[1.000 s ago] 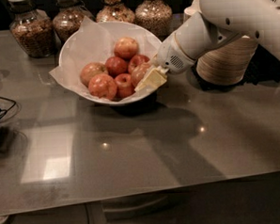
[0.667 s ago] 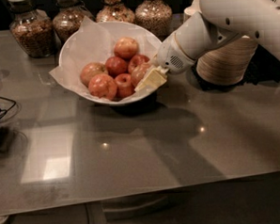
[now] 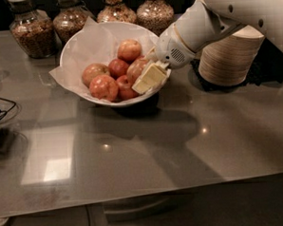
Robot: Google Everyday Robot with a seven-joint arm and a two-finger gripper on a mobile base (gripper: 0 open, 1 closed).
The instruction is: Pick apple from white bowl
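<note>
Blushing orange-red apple (image 3: 135,67) against claw (image 3: 148,80), right side of white bowl (image 3: 113,102).

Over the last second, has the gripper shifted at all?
Yes. The gripper has shifted slightly up and left over the right rim of the white bowl, a bit farther from the stacked bowls.

arm (image 3: 208,21) — extended from right | pincer (image 3: 145,76) — angled down-left

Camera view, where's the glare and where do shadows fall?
Camera view: a bright rectangular reflection glares on the table at the picture's lower left; dark shadow pools under the white bowl, where the gripper sits at its right rim; the background is dim.
</note>
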